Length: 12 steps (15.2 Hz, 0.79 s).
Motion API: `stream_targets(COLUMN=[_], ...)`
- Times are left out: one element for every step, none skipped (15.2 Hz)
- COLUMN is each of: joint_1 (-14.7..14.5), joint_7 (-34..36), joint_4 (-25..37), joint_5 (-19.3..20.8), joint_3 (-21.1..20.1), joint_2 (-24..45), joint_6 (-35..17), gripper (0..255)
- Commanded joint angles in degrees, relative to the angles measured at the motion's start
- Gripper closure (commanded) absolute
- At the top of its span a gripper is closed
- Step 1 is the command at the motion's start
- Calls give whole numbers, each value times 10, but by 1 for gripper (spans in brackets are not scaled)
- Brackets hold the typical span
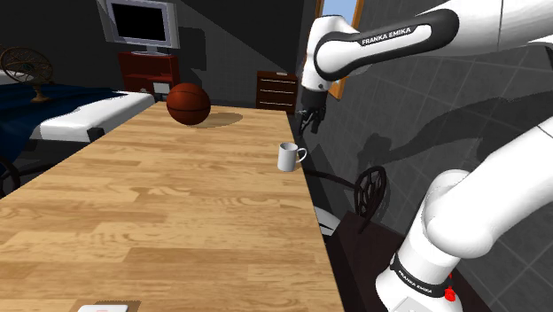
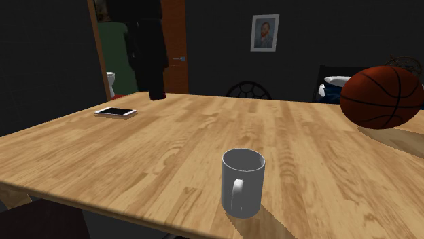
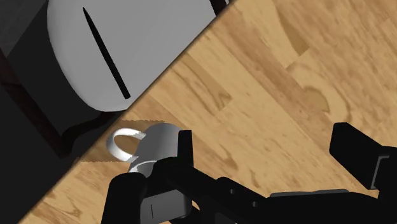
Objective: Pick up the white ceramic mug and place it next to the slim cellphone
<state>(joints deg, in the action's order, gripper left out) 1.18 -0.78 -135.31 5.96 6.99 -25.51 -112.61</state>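
Near mug (image 1: 287,157), arm (image 1: 390,35) lettered FRANKA EMIKA

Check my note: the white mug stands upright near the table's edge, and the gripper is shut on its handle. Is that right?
Not quite. The gripper is open, not shut on the handle. The wrist view shows its fingers standing apart, with the mug outside them, beside one finger. The mug does stand upright near the edge of the table.

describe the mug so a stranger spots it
Find the long wooden table. The mug stands by its edge on the shoulder view's right, nearer the camera than the round basketball. It is a white cup with a handle; the phone lies flat.
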Motion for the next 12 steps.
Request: stream_targets(joint_1=[1, 1, 1, 1, 1, 2, 2, 3, 4, 5, 7, 8], joint_7=[-20, -30, -40, -50, -60, -71, -82, -94, -105, -117, -129, -132], joint_4=[14, 23, 33, 43, 55, 67, 79, 93, 107, 123, 139, 143], joint_5=[-3, -6, -10, -15, -20, -26, -33, -41, -50, -59, -68, -71], joint_3=[15, 21, 28, 34, 40, 45, 50, 55, 58, 62, 65, 65], joint_2=[40, 61, 83, 104, 126, 148, 170, 193, 215, 238, 261, 267], joint_6=[-29, -42, -55, -66, -77, -88, -97, -106, -114, -121, -128, -129], gripper=[0, 0, 0, 0, 0, 0, 0, 0, 0, 0, 0, 0])
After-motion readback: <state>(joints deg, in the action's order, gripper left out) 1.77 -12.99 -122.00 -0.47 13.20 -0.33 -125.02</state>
